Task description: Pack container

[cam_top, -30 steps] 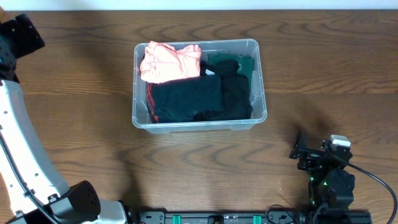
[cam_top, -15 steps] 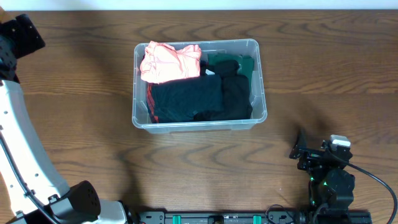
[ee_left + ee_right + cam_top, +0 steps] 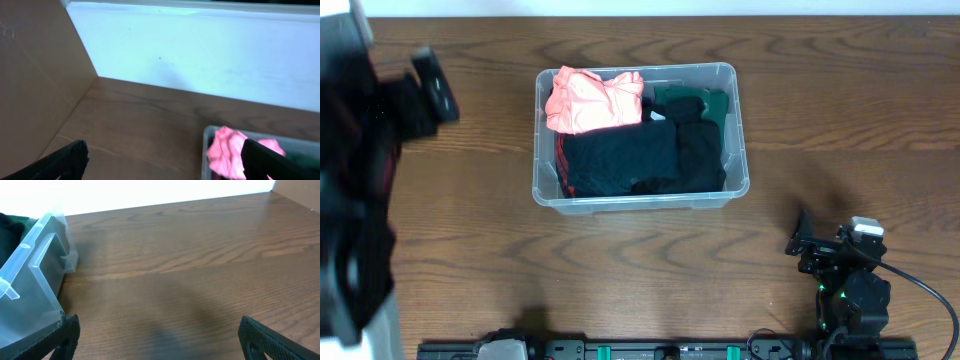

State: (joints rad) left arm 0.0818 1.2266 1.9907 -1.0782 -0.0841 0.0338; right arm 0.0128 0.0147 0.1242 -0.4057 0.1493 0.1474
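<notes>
Left gripper (image 3: 162, 150) released, jaws spread wide with table and the container's corner with pink cloth showing between them; right gripper (image 3: 157, 327) also released, jaws wide, nothing held; from overhead it sits low right of frame (image 3: 810, 245), well apart from the container.

Container (image 3: 640, 200) sits upper centre of the overhead frame, long sides level with the frame's top edge; clear see-through plastic, rectangular, rounded corners, rolled rim; upright on the dark wood table (image 3: 620, 270).

Inside, pink cloth (image 3: 592, 100) is bunched in the upper-left corner and rises to about rim height; black cloth (image 3: 620, 160) fills the middle and lower part; green cloth (image 3: 705, 100) lies in the upper-right corner, partly under black.

Container floor is hidden under the cloth.

Left arm (image 3: 360, 200) is a dark smear down the left edge of the overhead frame; its gripper shows blurred near the top there.

Left wrist view cuts the container (image 3: 206, 137) off at bottom right, showing only a corner and pink cloth (image 3: 225, 152).

Right wrist view shows only one end wall of the container (image 3: 35, 280) at left edge, with a sliver of green cloth (image 3: 10, 225) behind it.
</notes>
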